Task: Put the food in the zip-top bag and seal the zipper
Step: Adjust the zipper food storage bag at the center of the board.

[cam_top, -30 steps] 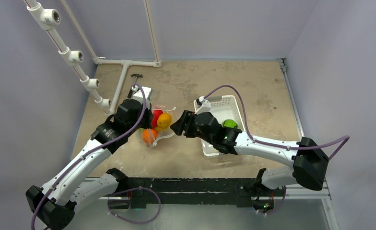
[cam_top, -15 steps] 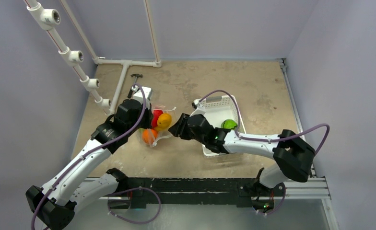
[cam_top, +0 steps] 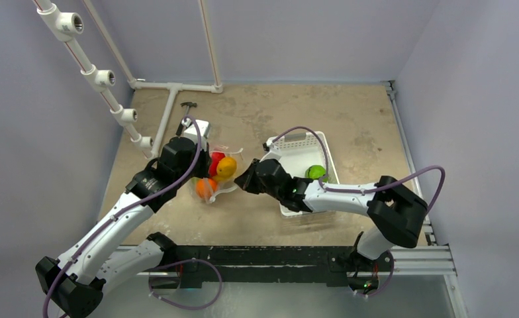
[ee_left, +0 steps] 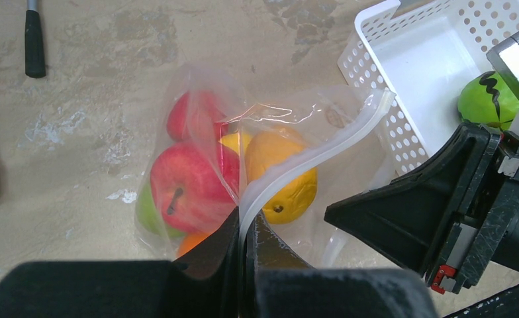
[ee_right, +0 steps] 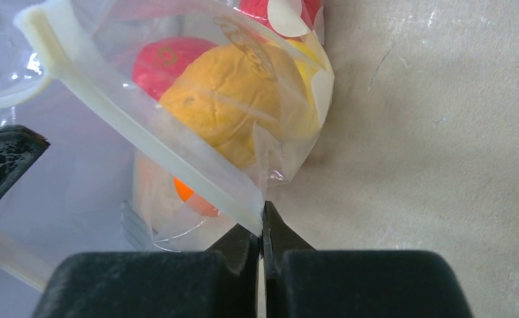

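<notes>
The zip-top bag (cam_top: 218,173) lies left of centre, with red (ee_left: 184,185), orange (ee_left: 286,179) and green food inside. My left gripper (ee_left: 247,225) is shut on the zipper (ee_left: 310,159) on one side of the open mouth. My right gripper (ee_right: 262,217) is shut on the zipper (ee_right: 144,126) on the opposite side, close to the orange fruit (ee_right: 230,99). From above, the left gripper (cam_top: 202,171) and the right gripper (cam_top: 242,180) face each other across the bag. One green fruit (cam_top: 317,172) sits in the basket.
The white slotted basket (cam_top: 300,142) stands right of the bag, under my right arm. A small black-handled tool (cam_top: 188,106) lies at the back left. White pipes with fittings (cam_top: 111,86) run along the left wall and the back of the table.
My right gripper has closed from open onto one side of the zipper, and its arm has shifted slightly left. The left gripper has kept its grip and place.
</notes>
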### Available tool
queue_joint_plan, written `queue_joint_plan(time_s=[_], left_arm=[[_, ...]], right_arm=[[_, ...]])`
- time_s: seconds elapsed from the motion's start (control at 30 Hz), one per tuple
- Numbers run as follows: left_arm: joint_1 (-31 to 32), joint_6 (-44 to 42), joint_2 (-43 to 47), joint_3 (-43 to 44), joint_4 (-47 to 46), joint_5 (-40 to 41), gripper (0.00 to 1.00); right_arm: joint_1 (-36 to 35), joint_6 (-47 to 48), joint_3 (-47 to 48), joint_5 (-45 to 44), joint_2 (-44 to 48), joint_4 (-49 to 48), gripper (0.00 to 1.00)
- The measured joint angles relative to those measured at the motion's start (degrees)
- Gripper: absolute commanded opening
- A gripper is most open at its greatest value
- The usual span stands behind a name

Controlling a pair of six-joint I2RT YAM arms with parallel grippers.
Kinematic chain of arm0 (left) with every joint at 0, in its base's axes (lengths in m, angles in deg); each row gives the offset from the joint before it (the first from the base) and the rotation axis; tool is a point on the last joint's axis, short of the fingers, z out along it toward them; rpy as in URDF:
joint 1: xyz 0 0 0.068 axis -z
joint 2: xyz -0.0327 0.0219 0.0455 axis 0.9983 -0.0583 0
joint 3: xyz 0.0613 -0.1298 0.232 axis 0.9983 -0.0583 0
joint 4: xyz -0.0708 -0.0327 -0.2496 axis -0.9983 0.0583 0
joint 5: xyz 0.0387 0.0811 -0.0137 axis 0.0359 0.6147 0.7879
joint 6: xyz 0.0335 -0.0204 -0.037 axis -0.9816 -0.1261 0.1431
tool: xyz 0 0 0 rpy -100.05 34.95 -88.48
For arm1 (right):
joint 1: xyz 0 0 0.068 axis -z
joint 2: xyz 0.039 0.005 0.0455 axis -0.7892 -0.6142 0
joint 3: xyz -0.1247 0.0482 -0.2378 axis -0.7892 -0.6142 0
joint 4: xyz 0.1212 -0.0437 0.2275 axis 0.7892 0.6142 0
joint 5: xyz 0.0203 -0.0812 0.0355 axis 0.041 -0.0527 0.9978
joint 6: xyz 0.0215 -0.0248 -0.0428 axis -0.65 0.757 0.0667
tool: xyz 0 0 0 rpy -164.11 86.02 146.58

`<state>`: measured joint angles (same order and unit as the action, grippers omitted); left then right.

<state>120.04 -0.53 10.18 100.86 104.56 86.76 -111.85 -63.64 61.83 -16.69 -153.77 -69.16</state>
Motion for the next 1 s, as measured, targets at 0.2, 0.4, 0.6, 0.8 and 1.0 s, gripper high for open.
queue_joint_plan(time_s=[0.2, 0.4, 0.6, 0.8, 1.0], left_arm=[[0.0, 0.0, 0.1, 0.0, 0.0, 0.1, 0.0], [0.0, 0.0, 1.0, 0.0, 0.0, 1.1, 0.0], [0.0, 0.3, 3.2, 0.0, 0.5, 3.7, 0.0], [0.0, 1.4, 4.8, 3.8, 5.4, 5.1, 0.0], [0.0, 2.6, 4.1, 9.3, 8.3, 4.0, 0.0]], right_arm=[[0.0, 0.4, -0.1, 0.0, 2.8, 0.2, 0.0], [-0.1, 3.3, -0.4, -0.6, 9.7, 0.5, 0.0], [-0.1, 8.1, 1.2, -1.9, 14.2, 3.1, 0.0], [0.2, 13.4, 5.9, -3.4, 16.6, 8.9, 0.0], [2.2, 17.5, 9.1, -3.4, 18.5, 11.2, 0.0]])
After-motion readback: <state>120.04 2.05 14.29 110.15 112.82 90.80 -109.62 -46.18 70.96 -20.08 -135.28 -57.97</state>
